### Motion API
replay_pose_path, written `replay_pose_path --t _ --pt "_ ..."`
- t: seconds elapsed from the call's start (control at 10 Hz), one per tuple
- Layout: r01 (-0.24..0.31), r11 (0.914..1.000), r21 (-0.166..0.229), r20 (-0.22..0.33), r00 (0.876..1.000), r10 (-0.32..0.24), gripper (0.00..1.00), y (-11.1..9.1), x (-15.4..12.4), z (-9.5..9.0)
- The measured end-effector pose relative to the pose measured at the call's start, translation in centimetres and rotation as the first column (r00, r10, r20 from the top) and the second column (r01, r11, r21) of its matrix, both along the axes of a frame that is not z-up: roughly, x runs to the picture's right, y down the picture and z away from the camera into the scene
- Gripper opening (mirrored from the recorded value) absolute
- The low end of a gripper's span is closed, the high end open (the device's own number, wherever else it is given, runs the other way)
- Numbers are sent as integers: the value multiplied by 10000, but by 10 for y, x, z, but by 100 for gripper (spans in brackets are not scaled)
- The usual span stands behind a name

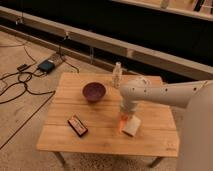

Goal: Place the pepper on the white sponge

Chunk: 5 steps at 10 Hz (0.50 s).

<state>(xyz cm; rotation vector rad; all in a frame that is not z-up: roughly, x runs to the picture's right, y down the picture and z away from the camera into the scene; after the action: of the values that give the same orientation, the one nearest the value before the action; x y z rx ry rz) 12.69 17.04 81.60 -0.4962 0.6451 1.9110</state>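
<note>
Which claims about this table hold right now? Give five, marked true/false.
1. The gripper hangs over the table, at the sponge's near-left edge. True.
2. The pepper lies in the bowl. False: the shut fingers hold it right beside the sponge.
3. The bowl stands apart from the sponge, farther back and to the picture's left. True.
4. The dark rectangle rests on the sponge. False: it lies flat on the wood near the front left, well apart from the sponge.
5. A bottle stands upright near the table's far edge. True.
</note>
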Motion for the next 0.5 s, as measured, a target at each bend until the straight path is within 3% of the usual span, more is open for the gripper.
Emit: replay_pose_path --t 0.5 --pt "-268 9986 -452 -398 9989 250 0 11 21 0"
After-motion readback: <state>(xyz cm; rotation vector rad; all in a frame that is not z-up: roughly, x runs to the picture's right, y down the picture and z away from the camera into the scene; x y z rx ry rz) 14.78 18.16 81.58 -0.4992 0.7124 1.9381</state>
